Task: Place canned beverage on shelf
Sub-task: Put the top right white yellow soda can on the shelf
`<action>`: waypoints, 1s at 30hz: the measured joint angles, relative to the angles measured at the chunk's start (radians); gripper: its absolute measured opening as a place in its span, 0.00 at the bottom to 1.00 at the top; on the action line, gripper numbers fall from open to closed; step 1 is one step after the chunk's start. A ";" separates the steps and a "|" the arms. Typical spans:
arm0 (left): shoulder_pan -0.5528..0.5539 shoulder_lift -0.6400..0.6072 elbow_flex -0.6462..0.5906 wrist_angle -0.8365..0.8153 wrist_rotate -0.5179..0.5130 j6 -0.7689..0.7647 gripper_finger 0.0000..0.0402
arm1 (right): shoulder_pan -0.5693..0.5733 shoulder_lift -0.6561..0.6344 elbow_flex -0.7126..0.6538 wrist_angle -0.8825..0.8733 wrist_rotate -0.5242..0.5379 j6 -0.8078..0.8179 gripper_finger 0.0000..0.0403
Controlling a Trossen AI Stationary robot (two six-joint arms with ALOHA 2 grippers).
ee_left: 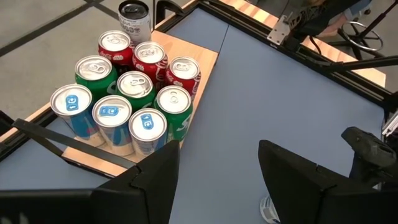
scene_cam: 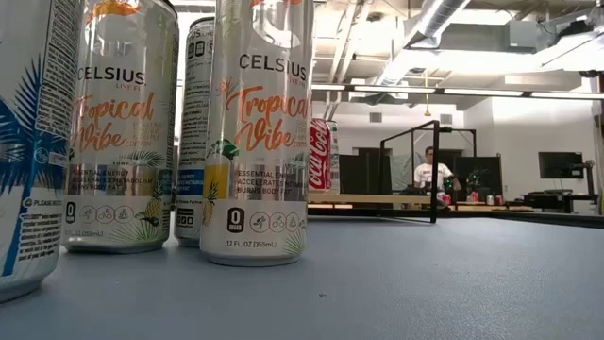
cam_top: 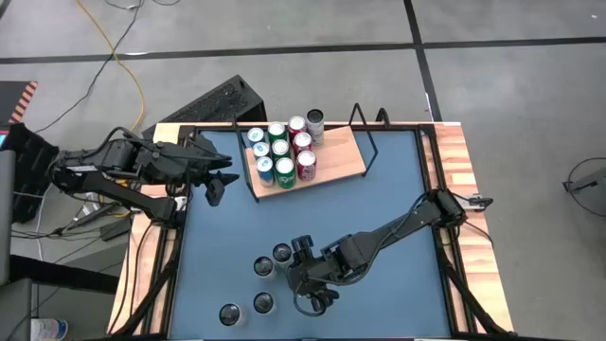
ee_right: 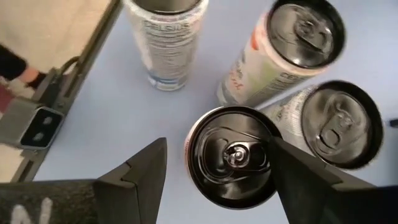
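The right hand [ee_right: 217,171] hung directly over a tall, black-topped can [cam_top: 302,245], its fingers spread wide to either side of the rim without visibly gripping it. That slim, glossy metal can stood upright on the matte blue desk [cam_top: 398,180] among four similar cans, well apart from the shelf [cam_top: 336,156], a light-wood board in thin black wire carrying nine shorter cans and one tall one. The left hand [cam_top: 214,187] waited half open and empty near the shelf's left end.
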 joint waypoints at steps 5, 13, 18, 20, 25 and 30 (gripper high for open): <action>0.000 0.000 0.000 0.000 0.000 0.003 0.51 | 0.033 -0.004 -0.002 -0.002 0.086 0.021 0.65; 0.000 0.000 0.000 0.000 -0.012 0.000 0.51 | 0.037 -0.004 -0.003 0.004 0.114 0.049 0.65; 0.000 0.000 0.000 0.000 -0.012 -0.002 0.51 | 0.040 -0.002 0.027 0.003 0.112 0.050 0.65; 0.000 0.000 0.000 0.000 -0.012 -0.002 0.51 | 0.040 -0.002 0.046 0.010 0.115 0.050 0.65; 0.000 0.000 0.000 0.000 -0.012 0.009 0.51 | 0.040 -0.002 0.065 0.010 0.149 0.049 0.65; 0.000 0.000 0.000 0.000 -0.012 0.012 0.51 | 0.029 -0.002 0.066 0.011 0.152 0.056 0.65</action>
